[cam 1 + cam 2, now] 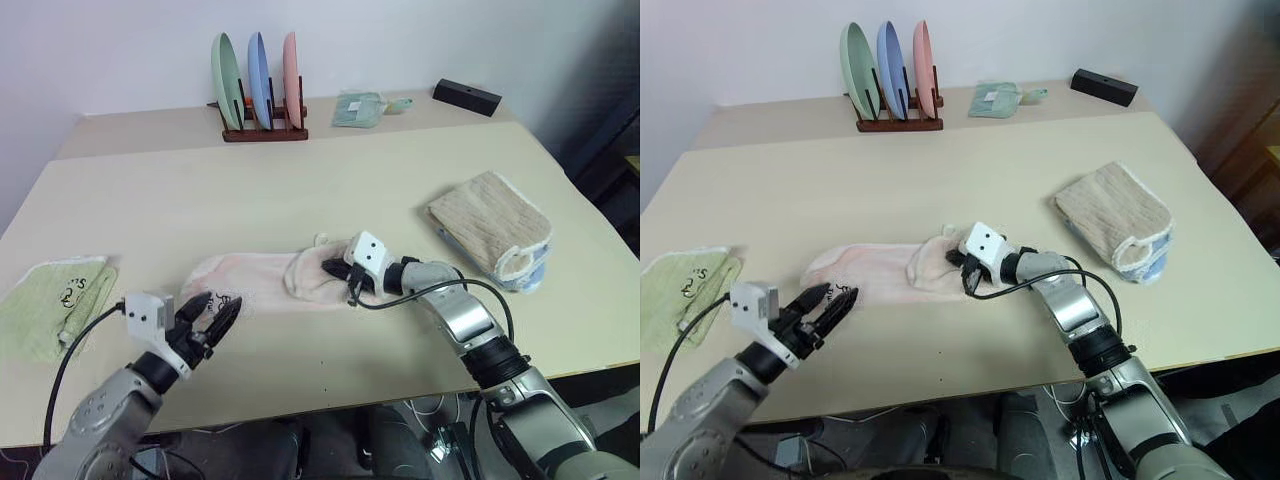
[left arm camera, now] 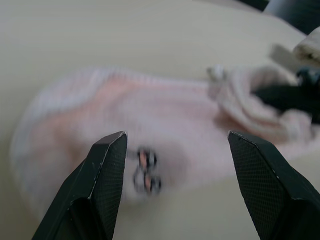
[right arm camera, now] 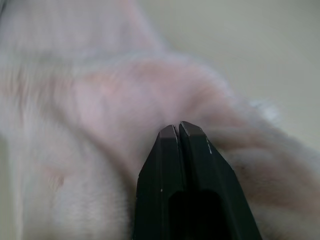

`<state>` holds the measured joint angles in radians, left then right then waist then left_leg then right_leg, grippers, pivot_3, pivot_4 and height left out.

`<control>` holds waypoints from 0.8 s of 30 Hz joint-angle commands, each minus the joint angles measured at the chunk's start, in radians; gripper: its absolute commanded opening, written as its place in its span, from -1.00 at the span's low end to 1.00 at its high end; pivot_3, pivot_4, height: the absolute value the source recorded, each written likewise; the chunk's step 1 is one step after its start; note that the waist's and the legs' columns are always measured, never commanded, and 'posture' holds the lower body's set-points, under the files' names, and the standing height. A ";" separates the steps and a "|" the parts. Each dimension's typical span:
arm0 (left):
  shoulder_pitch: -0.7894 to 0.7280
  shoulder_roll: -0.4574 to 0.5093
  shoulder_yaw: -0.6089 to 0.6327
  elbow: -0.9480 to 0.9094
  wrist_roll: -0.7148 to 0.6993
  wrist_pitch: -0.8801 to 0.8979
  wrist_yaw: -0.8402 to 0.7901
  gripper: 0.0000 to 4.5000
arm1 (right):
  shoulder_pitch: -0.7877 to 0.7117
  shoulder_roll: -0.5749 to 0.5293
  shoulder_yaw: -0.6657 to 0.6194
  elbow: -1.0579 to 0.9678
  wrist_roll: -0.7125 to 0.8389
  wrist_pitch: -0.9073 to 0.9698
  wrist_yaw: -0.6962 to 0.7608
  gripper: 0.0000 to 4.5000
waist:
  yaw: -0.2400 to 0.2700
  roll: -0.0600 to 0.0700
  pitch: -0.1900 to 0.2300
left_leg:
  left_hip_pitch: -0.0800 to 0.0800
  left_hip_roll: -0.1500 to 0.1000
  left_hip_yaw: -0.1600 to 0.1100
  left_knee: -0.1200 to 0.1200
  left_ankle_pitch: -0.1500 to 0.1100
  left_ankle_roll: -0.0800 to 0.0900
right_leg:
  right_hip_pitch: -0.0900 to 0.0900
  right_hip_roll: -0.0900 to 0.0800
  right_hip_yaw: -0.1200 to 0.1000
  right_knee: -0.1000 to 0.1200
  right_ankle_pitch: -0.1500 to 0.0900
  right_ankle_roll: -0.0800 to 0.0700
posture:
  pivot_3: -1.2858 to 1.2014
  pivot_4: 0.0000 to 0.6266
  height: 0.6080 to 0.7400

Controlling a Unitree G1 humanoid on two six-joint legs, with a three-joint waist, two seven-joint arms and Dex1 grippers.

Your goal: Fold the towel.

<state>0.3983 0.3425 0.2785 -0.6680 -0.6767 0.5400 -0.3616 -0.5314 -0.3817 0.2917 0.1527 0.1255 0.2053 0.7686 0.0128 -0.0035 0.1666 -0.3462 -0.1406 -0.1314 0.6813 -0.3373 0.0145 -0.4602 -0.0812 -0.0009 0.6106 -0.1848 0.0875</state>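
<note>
The pale pink towel [image 1: 250,280] lies stretched across the middle of the table, its right end bunched and turned over on itself. My right gripper [image 1: 332,268] rests on that bunched end. In the right wrist view its fingers [image 3: 170,150] stand pressed together, with none of the towel's fabric [image 3: 100,100] between them. My left gripper [image 1: 218,308] hovers open just in front of the towel's left part. The small dark embroidered mark [image 2: 145,172] sits between its spread fingers [image 2: 107,175], which do not touch the cloth.
A light green towel [image 1: 50,300] lies at the table's left edge. A folded beige towel [image 1: 490,225] sits at the right. At the back stand a rack of three plates [image 1: 262,90], a small green cloth [image 1: 358,108] and a black box [image 1: 467,96].
</note>
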 commanded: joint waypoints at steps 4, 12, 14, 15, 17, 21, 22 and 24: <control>0.095 -0.118 0.042 -0.084 -0.215 0.058 0.149 1.00 | -0.099 -0.012 -0.103 -0.164 0.097 0.032 0.060 0.31 | 0.001 0.000 0.000 | 0.000 0.000 0.000 0.000 0.000 0.000 | 0.000 0.000 0.000 0.000 0.000 0.000 | 0.03 -0.52 1.00; 0.064 -0.223 0.043 -0.036 -0.469 0.113 0.439 1.00 | -0.099 -0.030 -0.079 -0.197 0.057 -0.007 0.095 0.98 | 0.001 0.000 0.000 | 0.000 0.000 -0.001 0.000 0.000 0.000 | 0.000 0.000 0.000 0.000 0.000 0.000 | 0.03 -0.52 1.00; -0.017 -0.277 0.078 0.016 -0.595 0.064 0.559 1.00 | -0.080 -0.028 -0.066 -0.206 0.039 -0.016 0.089 0.98 | 0.005 -0.001 0.000 | 0.000 0.000 0.000 0.000 0.000 0.000 | 0.000 0.000 0.000 0.000 0.000 0.000 | 0.03 -0.52 1.00; -0.050 -0.289 0.090 0.033 -0.635 0.048 0.599 1.00 | -0.074 -0.026 -0.063 -0.209 0.033 -0.019 0.088 0.98 | 0.006 -0.001 0.000 | 0.000 0.000 -0.001 0.001 0.000 0.000 | 0.001 0.000 0.000 0.000 0.000 0.000 | 0.03 -0.52 1.00; -0.103 -0.277 0.093 0.066 -0.679 0.053 0.641 1.00 | -0.069 -0.021 -0.061 -0.218 0.031 -0.016 0.083 0.98 | 0.005 -0.001 0.000 | 0.000 0.000 -0.001 0.001 0.000 0.000 | 0.001 0.000 -0.001 0.000 0.000 0.000 | 0.03 -0.52 1.00; -0.186 -0.250 0.096 0.137 -0.740 0.047 0.698 1.00 | -0.075 -0.008 -0.061 -0.239 0.031 -0.004 0.068 0.98 | 0.002 -0.001 0.000 | 0.000 0.000 -0.001 0.001 0.000 -0.001 | 0.000 0.000 -0.001 0.000 0.000 0.000 | 0.03 -0.52 1.00; -0.199 -0.248 0.096 0.151 -0.755 0.046 0.715 1.00 | -0.077 -0.006 -0.064 -0.246 0.034 0.001 0.065 0.98 | 0.002 -0.001 0.000 | 0.000 0.000 -0.001 0.001 0.000 -0.001 | 0.000 0.000 -0.001 0.000 0.000 0.000 | 0.03 -0.52 1.00; -0.215 -0.250 0.096 0.172 -0.777 0.040 0.740 0.89 | -0.077 -0.007 -0.068 -0.259 0.037 0.009 0.062 0.99 | 0.002 -0.001 0.000 | 0.000 0.000 -0.001 0.001 0.000 -0.001 | 0.000 0.000 -0.001 0.000 0.000 0.000 | 0.03 -0.52 1.00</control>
<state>0.1821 0.0876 0.3694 -0.5079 -1.4241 0.5945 0.3552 -0.5912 -0.3959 0.2431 -0.0506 0.1501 0.2140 0.8392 0.0151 -0.0047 0.1662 -0.3462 -0.1406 -0.1322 0.6820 -0.3372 0.0138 -0.4600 -0.0812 -0.0014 0.6107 -0.1850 0.0877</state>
